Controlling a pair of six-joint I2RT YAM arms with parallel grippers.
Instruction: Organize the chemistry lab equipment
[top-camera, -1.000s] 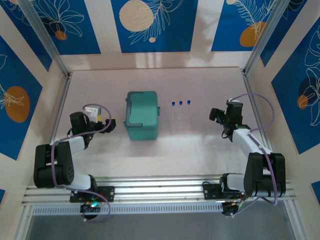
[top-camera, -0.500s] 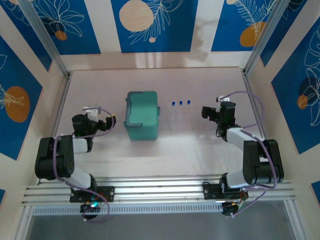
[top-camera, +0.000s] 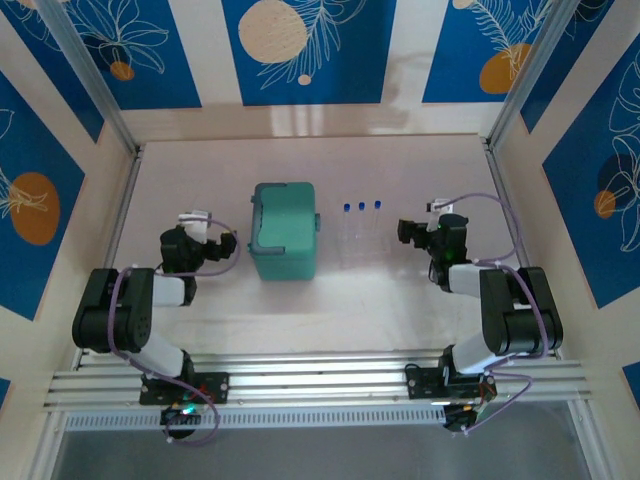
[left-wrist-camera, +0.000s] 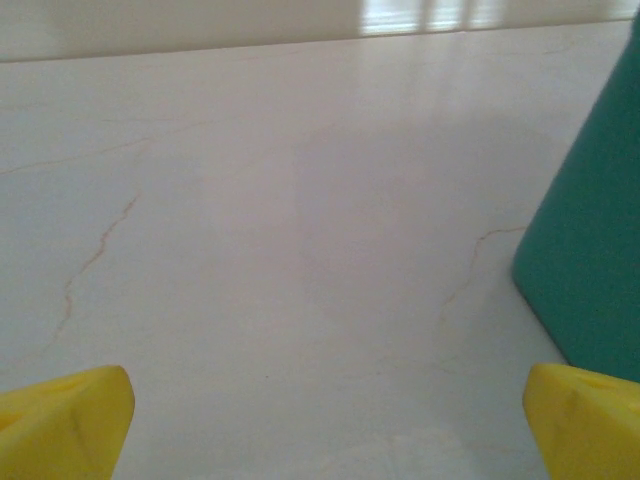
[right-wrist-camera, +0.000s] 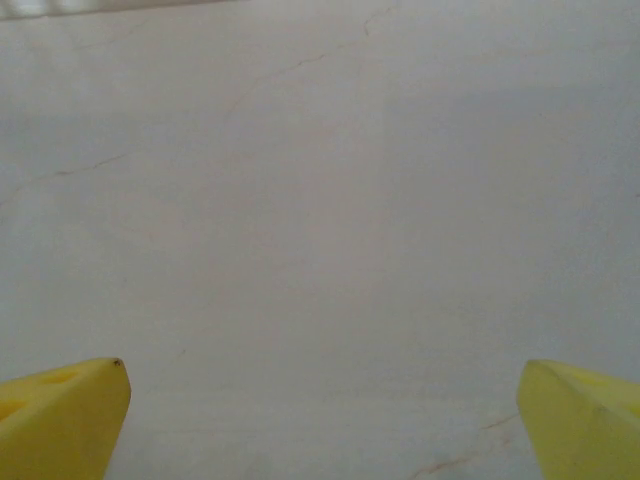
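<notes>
I am logging the teal hinged plastic case (top-camera: 284, 231) sitting mid-bench (top-camera: 330, 300). Three thin clear tubes with blue caps (top-camera: 361, 222) are sitting in a row just right of the case. The left hand (top-camera: 226, 244) is hanging just left of the case, fingers spread, nothing between them. The right hand (top-camera: 405, 232) is hanging right of the case, beyond the tubes, also spread and gripping nothing.

Probably a robot test booth: blue patterned panels (top-camera: 350, 60), aluminium rails (top-camera: 310, 385).

Teal case (top-camera: 284, 231), blue-capped clear tubes (top-camera: 361, 222), whitish, perhaps marble-veined table (top-camera: 390, 300).
</notes>
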